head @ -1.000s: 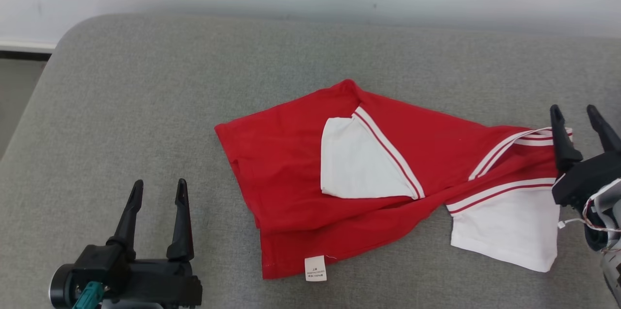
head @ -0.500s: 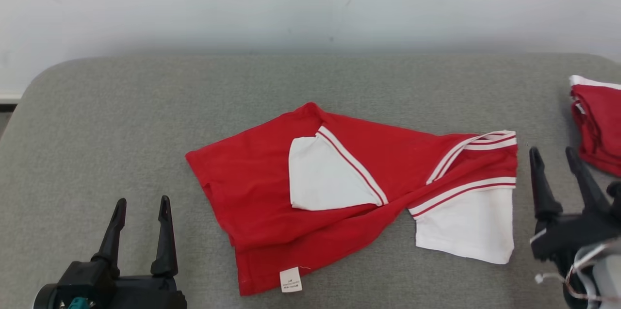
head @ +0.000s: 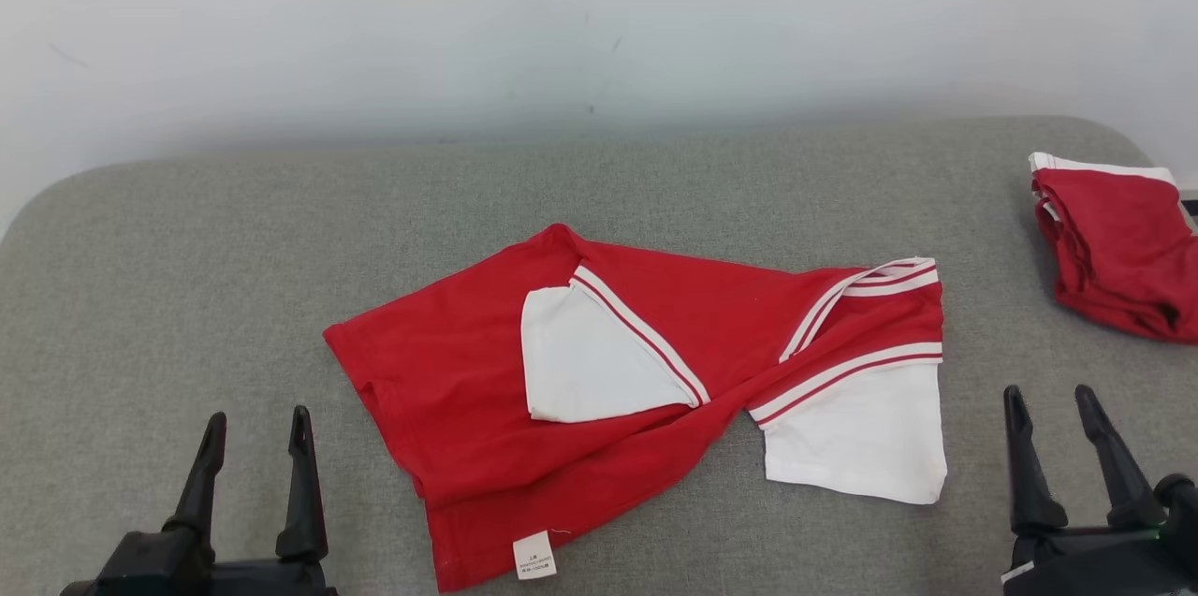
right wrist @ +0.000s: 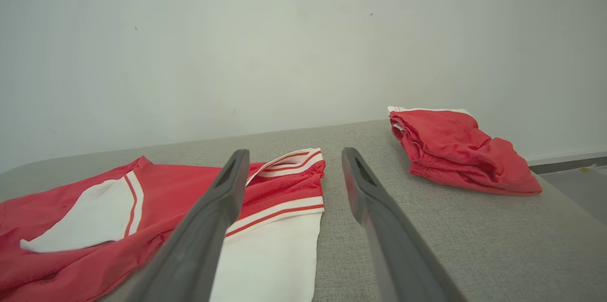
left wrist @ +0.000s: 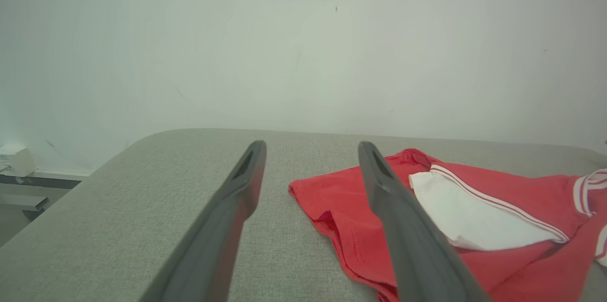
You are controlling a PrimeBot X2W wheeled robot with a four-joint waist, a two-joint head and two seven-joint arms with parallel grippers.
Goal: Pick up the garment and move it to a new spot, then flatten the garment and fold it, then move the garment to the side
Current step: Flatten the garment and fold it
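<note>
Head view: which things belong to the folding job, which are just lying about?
Job: crumpled red-and-white garment, centre; left hand and right hand, both open, clear of it.
Lying about: folded red garment at far right; white wall.

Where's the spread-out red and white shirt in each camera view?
Head view: shirt in the centre.
Left wrist view: lower right.
Right wrist view: lower left.
Shared landmark: its white triangular panel, seen in all three.
</note>
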